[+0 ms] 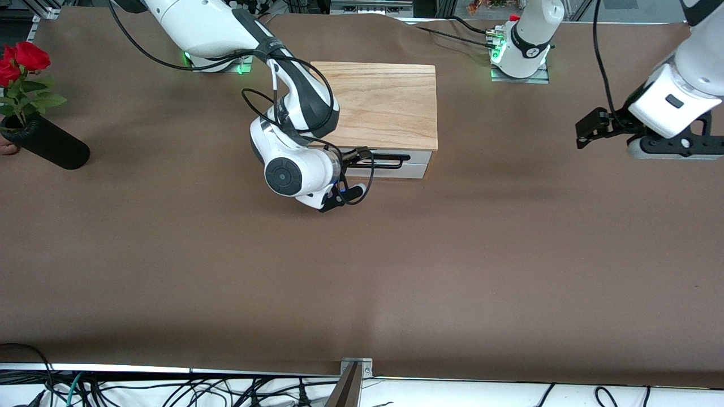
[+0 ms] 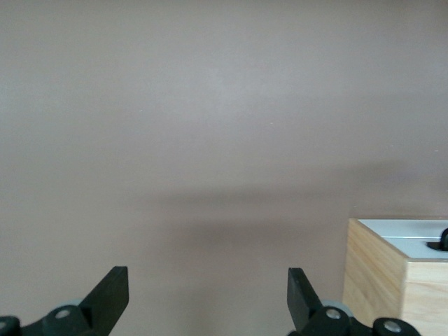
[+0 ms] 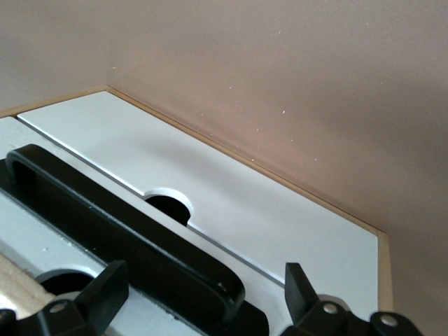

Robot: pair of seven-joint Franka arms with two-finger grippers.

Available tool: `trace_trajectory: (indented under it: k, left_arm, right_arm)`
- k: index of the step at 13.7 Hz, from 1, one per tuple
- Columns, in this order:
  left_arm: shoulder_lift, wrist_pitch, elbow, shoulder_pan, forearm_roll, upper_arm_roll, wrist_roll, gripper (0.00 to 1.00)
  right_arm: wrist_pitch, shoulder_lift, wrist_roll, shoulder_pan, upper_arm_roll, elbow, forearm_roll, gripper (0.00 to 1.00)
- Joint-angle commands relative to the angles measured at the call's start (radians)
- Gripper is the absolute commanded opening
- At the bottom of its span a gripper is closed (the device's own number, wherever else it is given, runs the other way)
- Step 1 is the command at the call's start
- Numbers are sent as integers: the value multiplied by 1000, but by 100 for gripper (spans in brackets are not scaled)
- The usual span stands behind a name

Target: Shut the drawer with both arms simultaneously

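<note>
The drawer's white front panel (image 1: 417,161) sits in the light wooden box casing (image 1: 379,102), on the side facing the front camera. No wood interior shows. Its long black handle (image 1: 390,161) runs across the front. My right gripper (image 1: 362,154) is at the drawer front. In the right wrist view it is open (image 3: 203,297), with one finger on each side of the handle (image 3: 126,217) against the white panel (image 3: 280,231). My left gripper (image 1: 591,129) hangs open over bare table toward the left arm's end, apart from the box. In the left wrist view (image 2: 208,301) the box corner (image 2: 381,280) shows.
A black vase (image 1: 48,148) with red roses (image 1: 22,59) lies at the right arm's end of the table. The arms' bases (image 1: 517,62) stand along the table edge farthest from the front camera. Brown table cover (image 1: 362,271) stretches wide toward the camera.
</note>
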Motion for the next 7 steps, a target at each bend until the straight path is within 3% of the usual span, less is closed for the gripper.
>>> trace_trajectory:
  k: [1,5,7]
  left_arm:
    - [-28,15,-34,7,24,-10,24,100]
    - [-30,5,-29,8,26,-13,21,100]
    - [-24,2,-20,7,27,-17,21,100]
  right_arm:
    - [-43,-14,-3,-13,12,70,19,100]
    - [-39,-67,-11,-91,1,90,10,100]
    - [-31,-80,-83,-110,-23,125,-74,100]
